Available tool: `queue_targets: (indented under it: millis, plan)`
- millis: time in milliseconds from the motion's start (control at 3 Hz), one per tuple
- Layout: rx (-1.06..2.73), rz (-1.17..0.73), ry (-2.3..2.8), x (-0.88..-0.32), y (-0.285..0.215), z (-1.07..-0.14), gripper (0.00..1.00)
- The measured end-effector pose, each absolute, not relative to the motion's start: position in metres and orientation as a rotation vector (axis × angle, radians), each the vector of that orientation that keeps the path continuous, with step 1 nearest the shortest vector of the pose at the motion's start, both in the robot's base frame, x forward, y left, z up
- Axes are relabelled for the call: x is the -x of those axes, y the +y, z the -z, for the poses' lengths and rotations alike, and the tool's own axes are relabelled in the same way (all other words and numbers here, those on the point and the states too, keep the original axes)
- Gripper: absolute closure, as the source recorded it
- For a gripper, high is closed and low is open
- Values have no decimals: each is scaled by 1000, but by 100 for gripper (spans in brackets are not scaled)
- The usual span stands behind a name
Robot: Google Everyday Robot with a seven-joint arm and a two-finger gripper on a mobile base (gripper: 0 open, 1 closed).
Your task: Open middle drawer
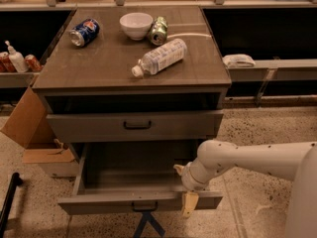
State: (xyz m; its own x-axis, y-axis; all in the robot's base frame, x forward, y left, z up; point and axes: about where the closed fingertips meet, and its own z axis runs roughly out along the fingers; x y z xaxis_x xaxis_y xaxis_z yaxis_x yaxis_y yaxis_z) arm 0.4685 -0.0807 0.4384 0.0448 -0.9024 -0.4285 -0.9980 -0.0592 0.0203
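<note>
Cabinet [99,68] fills most of the view. Middle drawer [99,202] is low at the front, pulled well out, inside looks bare; drawer above [89,127] sits about shut. So the job looks nearly done, imo.

My arm [247,162] comes in from the right. My gripper [188,202] is at the drawer's front panel, right of centre, beside the handle [145,206], not on it. The claw is wide open.

Risks: I'm off-centre, so more pull may skew the drawer and jam it. Too much pull may bring it off its runners. A jolt could roll the bottle [161,57] lying on top, near the bowl [136,25] and the green can [159,30].
</note>
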Motion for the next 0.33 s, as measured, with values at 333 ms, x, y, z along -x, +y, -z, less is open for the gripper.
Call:
queue_targets:
  millis: [333]
  plan:
    - [2027,-412,1949,-470,-101,-466,0]
